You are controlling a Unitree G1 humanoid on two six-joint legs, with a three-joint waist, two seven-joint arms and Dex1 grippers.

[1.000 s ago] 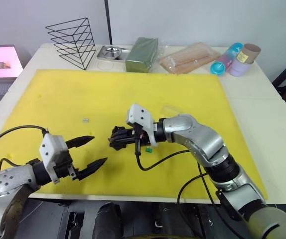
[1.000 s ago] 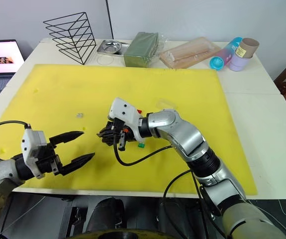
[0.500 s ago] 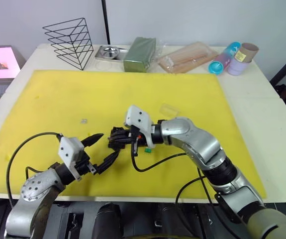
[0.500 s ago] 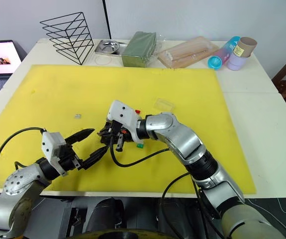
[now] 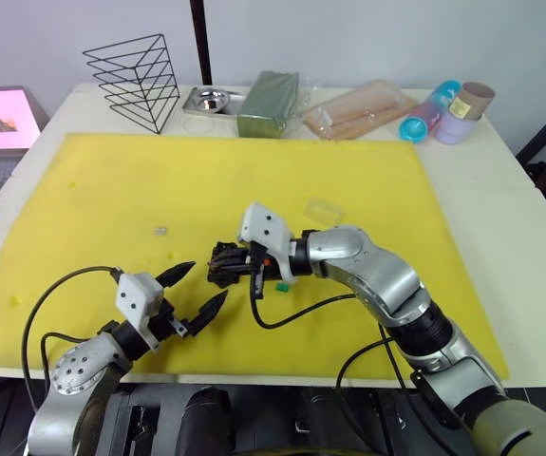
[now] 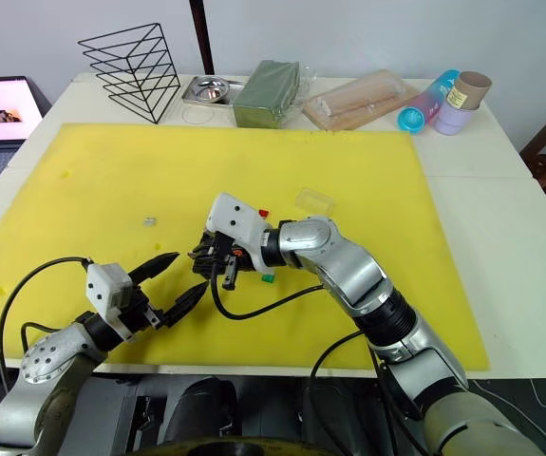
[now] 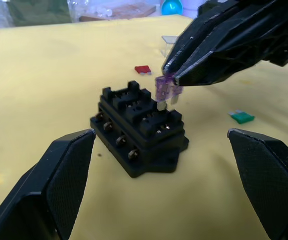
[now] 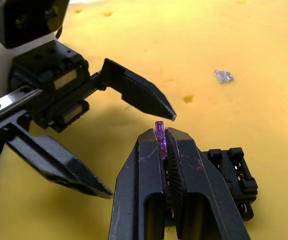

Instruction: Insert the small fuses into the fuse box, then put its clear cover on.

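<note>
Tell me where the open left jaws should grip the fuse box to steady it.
Grip the fuse box across its two long side walls, low near the base, coming in level from the left gripper. That keeps the slotted top clear for the purple fuse in the right gripper.

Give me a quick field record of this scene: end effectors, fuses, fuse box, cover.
right end effector: shut on purple fuse, just above fuse box
left end effector: open, beside fuse box, holding nothing
fuse box: on yellow mat
red fuse: loose on mat
green fuse: loose on mat
pale fuse: loose on mat
clear cover: off, on mat
</note>
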